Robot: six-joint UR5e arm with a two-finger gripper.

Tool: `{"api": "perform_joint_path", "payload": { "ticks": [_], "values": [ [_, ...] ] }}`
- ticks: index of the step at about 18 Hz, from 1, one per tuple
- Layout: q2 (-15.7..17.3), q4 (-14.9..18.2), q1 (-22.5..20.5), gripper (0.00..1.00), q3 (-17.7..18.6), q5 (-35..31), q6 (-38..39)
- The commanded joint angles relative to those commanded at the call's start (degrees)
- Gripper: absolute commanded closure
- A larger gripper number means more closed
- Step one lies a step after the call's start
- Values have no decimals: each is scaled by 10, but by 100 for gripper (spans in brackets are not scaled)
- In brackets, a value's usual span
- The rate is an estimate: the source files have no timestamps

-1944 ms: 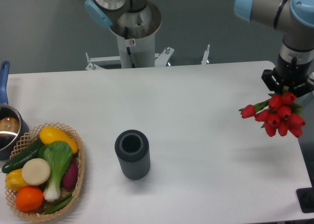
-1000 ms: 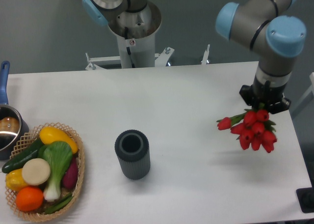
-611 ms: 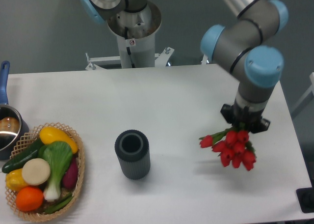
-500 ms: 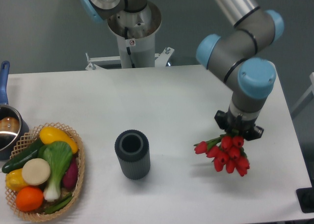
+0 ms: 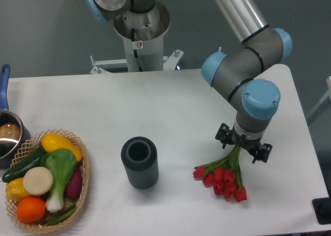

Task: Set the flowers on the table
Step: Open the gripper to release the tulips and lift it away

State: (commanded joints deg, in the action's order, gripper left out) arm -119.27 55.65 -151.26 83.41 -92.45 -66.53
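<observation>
The end effector [image 5: 242, 145] hides the flowers' [image 5: 221, 176] upper stems.

Single fixed view, set high at the near side of the desk [image 5: 170, 106] and tilted steeply down, facing the arm base [image 5: 139, 34] at the far edge with grey wall beyond. Far enough back to take in nearly the whole desk: far edge complete, right edge running down frame, near edge cut off at bottom. Left side clipped, with only part of a pot [image 5: 8, 130] showing and the basket [image 5: 83, 184] just inside frame. Arm [image 5: 248, 60] entering from top, upper part cropped. Cylinder [image 5: 139, 162] seen from above, mouth open toward the lens.
</observation>
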Motion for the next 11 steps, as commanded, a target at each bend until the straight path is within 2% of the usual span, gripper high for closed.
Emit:
{"api": "perform_joint_path", "payload": {
  "ticks": [3,8,11],
  "values": [
    [9,-7,-14,0,13,-45,0],
    [35,-17,-52,0,24,-39,-18],
    [38,-12,-75,0,26,-31,-80]
  ]
}}
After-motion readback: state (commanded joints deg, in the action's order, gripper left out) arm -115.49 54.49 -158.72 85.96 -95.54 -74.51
